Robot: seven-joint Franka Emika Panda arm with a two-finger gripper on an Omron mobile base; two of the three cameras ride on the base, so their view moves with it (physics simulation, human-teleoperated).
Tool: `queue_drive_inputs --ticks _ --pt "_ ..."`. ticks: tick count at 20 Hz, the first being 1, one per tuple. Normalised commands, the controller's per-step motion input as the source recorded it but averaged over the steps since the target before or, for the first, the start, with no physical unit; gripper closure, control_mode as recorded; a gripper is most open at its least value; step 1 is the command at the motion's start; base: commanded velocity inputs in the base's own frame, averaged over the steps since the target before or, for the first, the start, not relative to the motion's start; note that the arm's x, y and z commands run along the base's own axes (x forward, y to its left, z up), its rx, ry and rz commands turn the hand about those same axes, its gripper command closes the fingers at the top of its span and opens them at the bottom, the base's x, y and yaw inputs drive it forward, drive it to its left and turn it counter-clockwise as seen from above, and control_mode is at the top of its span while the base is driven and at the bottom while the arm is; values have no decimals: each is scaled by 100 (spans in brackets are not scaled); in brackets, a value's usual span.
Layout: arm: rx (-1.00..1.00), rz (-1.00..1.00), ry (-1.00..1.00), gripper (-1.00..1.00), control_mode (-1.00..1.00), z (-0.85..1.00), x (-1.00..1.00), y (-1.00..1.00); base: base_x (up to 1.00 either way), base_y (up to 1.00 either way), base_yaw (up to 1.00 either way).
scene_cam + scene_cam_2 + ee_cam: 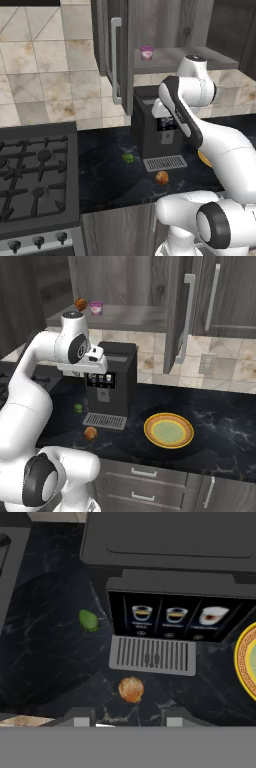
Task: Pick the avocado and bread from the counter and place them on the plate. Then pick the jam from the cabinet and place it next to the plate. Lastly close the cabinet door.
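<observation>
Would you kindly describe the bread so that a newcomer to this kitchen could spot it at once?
Find the black coffee machine standing on the counter. Just in front of its grey drip tray, near the counter's front edge, lies the bread. It is a small rounded orange-brown lump, unlike the green avocado further back beside the machine and the far wider yellow plate.

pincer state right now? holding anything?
Pincer: open, holding nothing; it hangs above the bread on the counter.
</observation>
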Motion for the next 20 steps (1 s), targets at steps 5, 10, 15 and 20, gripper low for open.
queue_drive_inputs --ticks 5,10,15,20 --pt "0 0 0 -100 -100 -5 -9 1 0 0 0" --pt "0 -1 0 -100 -100 -19 -24 12 0 0 0" --pt "-1 -4 0 -100 -100 -17 -36 27 0 0 0" --pt "0 -9 0 -100 -100 -18 -38 19 0 0 0"
